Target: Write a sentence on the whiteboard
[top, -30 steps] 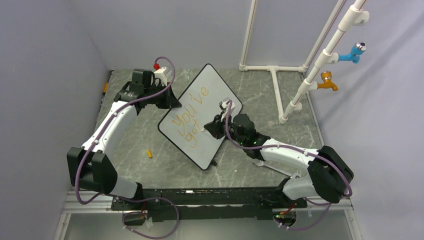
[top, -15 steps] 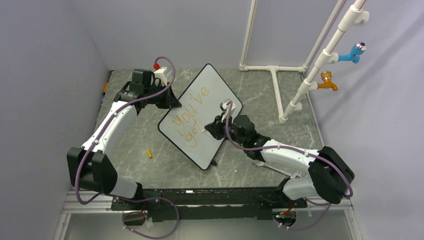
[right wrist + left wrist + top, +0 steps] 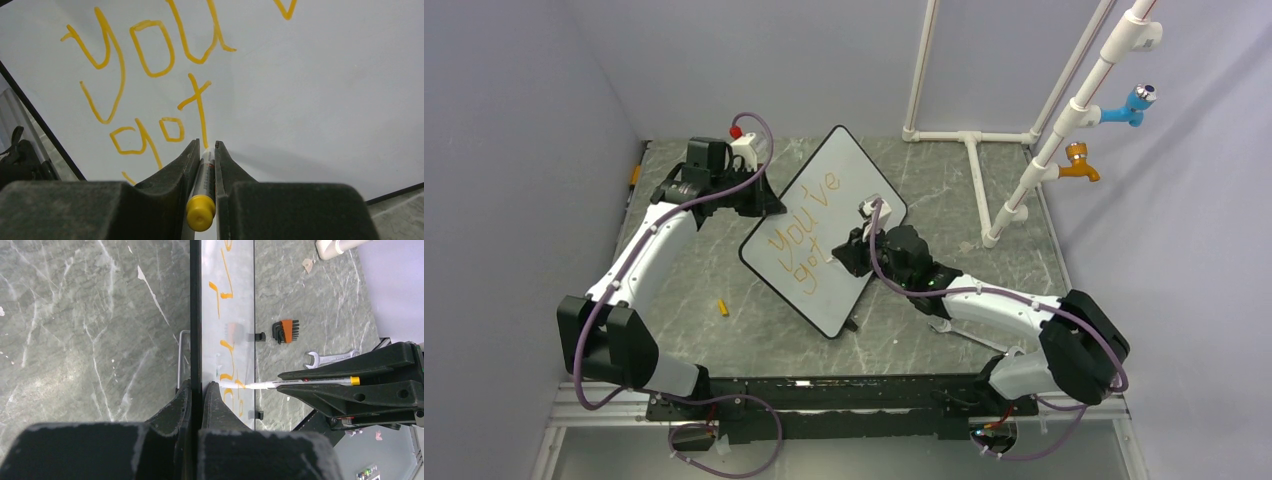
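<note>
The whiteboard [image 3: 849,185] stands tilted near the middle of the table, white with a thin black rim. My left gripper [image 3: 769,208] is shut on its upper left edge, the rim [image 3: 195,315] pinched between my fingers. The sentence [image 3: 796,232] reads "You've" over "got" in orange, also in the right wrist view [image 3: 150,47]. My right gripper [image 3: 839,256] is shut on a marker [image 3: 204,187] with a yellow end. The marker's tip [image 3: 225,384] touches the board at the foot of the "t".
A yellow marker cap [image 3: 722,307] lies on the table left of the board. White pipes [image 3: 984,180] with blue and orange taps stand at the back right. A wrench [image 3: 327,358] and an orange hex key set [image 3: 286,331] lie beyond the board.
My right gripper and the marker have barely moved. The left arm and the board have not moved.
</note>
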### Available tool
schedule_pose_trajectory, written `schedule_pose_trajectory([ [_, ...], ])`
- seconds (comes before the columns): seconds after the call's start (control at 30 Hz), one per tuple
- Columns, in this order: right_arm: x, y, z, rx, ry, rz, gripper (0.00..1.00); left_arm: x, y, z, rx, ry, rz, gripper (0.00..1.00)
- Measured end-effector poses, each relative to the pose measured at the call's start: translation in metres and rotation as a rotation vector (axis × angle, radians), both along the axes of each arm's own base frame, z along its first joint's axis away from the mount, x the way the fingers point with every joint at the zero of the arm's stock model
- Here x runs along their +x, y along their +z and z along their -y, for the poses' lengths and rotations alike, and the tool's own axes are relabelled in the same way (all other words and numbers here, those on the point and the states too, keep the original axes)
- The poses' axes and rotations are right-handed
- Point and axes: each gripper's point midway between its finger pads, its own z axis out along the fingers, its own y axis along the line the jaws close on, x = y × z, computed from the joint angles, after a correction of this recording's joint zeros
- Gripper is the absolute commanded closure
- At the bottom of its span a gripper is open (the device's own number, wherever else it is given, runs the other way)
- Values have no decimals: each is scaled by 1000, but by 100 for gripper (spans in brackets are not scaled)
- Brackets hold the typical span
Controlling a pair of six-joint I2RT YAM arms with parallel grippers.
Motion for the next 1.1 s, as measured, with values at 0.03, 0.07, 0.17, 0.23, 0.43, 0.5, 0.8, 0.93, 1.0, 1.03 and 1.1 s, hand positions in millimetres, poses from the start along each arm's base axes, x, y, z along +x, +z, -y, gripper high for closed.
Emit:
schedule_pose_trajectory([
  [0.03,1,0,-1,-2,0,1,100,0,1,0,0,1,3,100],
  [0.07,2,1,-1,-4,-1,1,100,0,1,-1,0,2,6,100],
  [0.17,6,2,-2,-13,-13,9,100,1,3,-2,1,6,12,100],
  [0.23,9,3,-2,-20,-21,14,100,1,3,-2,3,8,12,100],
  [0.43,14,4,-2,-39,-39,23,100,1,3,-2,2,9,12,100],
  [0.5,16,6,-2,-43,-42,28,100,1,3,-2,2,10,12,100],
  [0.8,21,10,-4,-54,-44,40,100,1,3,-2,2,10,12,100],
  [0.93,21,10,-4,-55,-43,40,100,1,3,-2,2,10,11,100],
  [1.0,21,10,-5,-55,-42,40,100,1,3,-2,2,10,11,100],
  [1.03,21,10,-5,-55,-42,41,100,1,3,-2,2,11,11,100],
  [1.1,21,11,-5,-56,-42,41,100,1,3,-2,2,11,11,100],
])
